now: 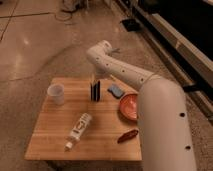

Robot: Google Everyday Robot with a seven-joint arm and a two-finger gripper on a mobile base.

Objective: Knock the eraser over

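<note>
My gripper hangs just above the eraser; jaw state: open. Eraser stands upright at the table's far edge, between white cup and blue-grey pad.

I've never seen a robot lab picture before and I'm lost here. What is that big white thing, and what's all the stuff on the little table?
The white shape is a robot's arm, seen from one camera looking down at a wooden table. Its gripper hangs at the table's far edge, just above the eraser, a small dark block standing upright. Nothing is visibly held. Also on the table: a white cup, a bottle lying on its side, an orange bowl, a blue-grey pad and a dark red elongated object.
</note>
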